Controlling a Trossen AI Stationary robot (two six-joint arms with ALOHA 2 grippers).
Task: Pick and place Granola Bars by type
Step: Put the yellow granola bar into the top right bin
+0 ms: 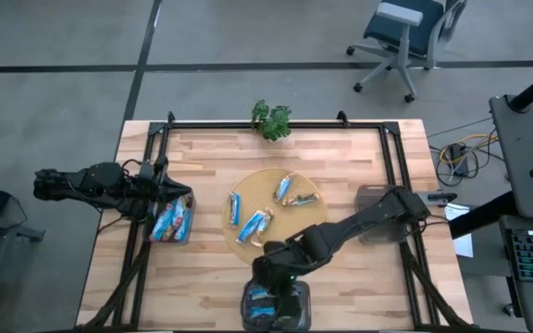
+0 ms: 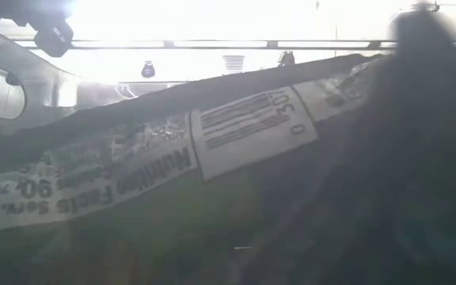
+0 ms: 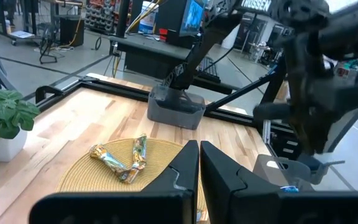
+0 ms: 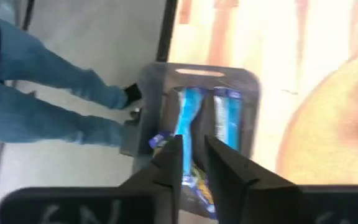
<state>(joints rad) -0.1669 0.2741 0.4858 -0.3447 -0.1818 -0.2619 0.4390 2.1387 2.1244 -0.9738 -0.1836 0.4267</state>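
Right claw [image 4: 192,155] fingers slightly apart over front bin [image 1: 276,307] of granola bars [image 4: 227,118], left claw [image 3: 199,163] together above left bin [image 1: 172,222]

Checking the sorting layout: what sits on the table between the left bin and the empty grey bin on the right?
In the high view, the round woven mat with several granola bars lies between the left bin and the grey bin.

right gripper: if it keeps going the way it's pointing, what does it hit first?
Probably the blue bars in the grey bin at the near table edge. The right gripper, nearly shut, points straight into that bin; depth is unclear.
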